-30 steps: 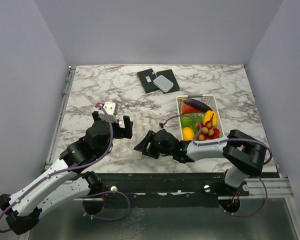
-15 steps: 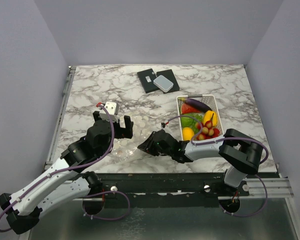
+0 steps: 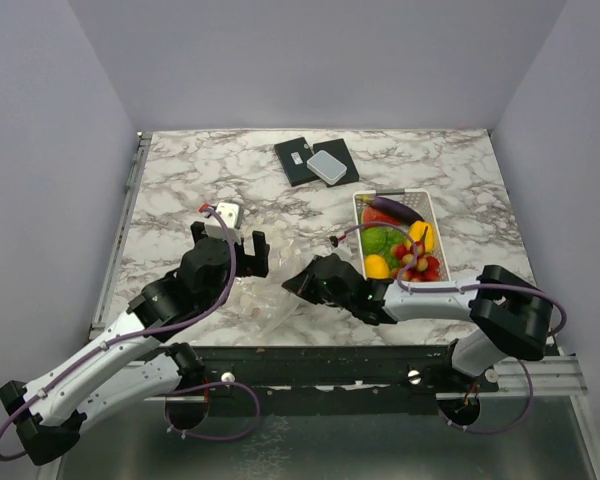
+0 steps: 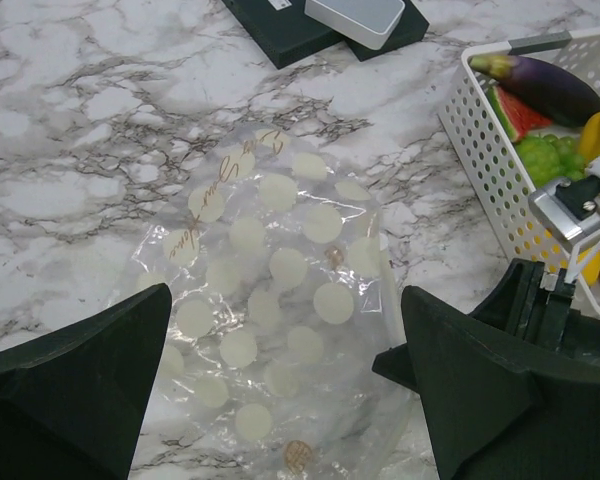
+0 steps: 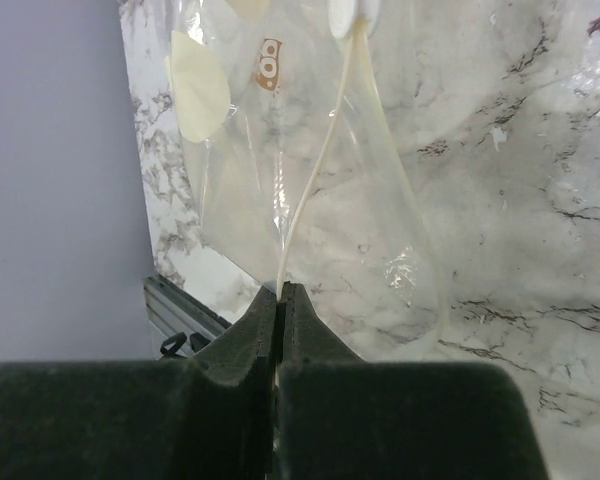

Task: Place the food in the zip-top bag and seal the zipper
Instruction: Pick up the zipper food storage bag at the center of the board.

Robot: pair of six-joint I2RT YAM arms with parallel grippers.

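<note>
Though illegible, gold script [image 4: 242,166] on bag [image 4: 280,300]

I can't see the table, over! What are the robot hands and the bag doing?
Right gripper shut on edge of clear dotted plastic zip-top bag. Left gripper open above it. Toy food in white plastic basket. Nothing on the bag.
</note>
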